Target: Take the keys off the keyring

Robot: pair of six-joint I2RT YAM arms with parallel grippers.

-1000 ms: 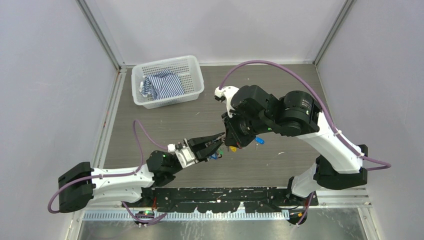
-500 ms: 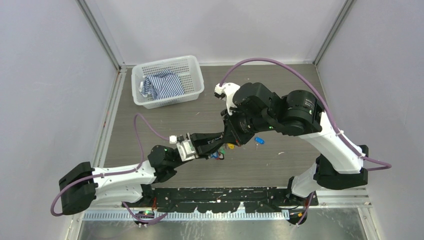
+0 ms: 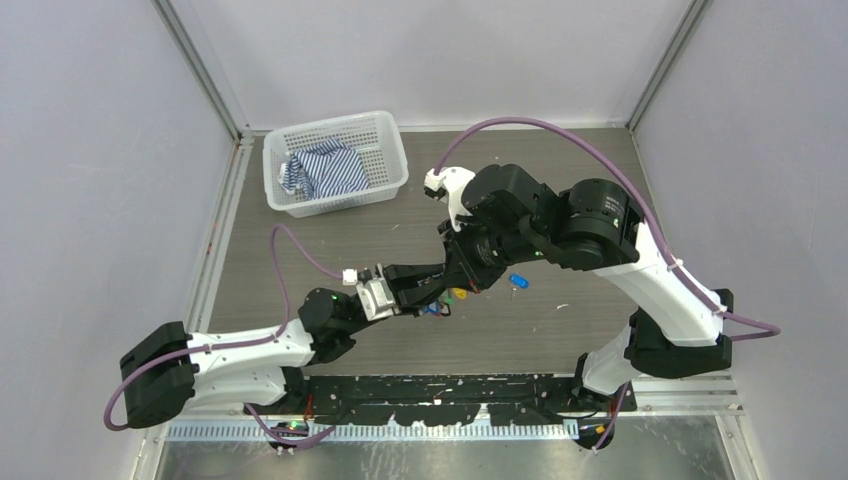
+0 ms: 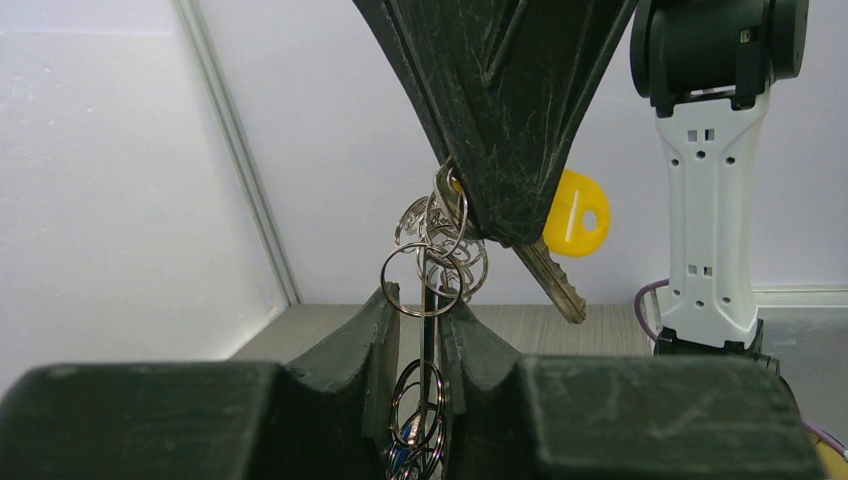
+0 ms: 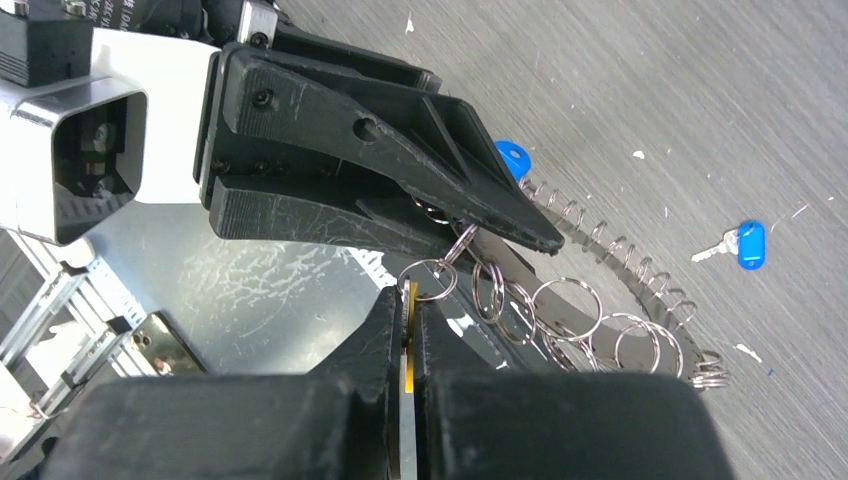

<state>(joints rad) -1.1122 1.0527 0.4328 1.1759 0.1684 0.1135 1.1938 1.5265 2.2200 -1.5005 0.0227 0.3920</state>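
My right gripper (image 5: 410, 295) is shut on a yellow-headed key (image 4: 575, 222), whose blade sticks out below its fingers. A small ring joins that key to a chain of small silvery rings (image 5: 560, 310). This bunch hangs on the keyring (image 4: 430, 330), a flat metal strip seen edge-on between the fingers of my left gripper (image 4: 425, 305), which is shut on it. From above, the two grippers meet tip to tip over the table's middle, the left gripper (image 3: 436, 291) beside the right gripper (image 3: 458, 284). A blue tag (image 5: 512, 157) peeks out behind the left fingers (image 5: 400, 150).
One loose blue-tagged key (image 3: 517, 281) lies on the table right of the grippers. A white mesh basket (image 3: 385, 180) with a striped cloth (image 3: 325, 168) stands at the back left. Walls close in the table on three sides.
Both grippers have held nearly still. Both grips have stayed the same.
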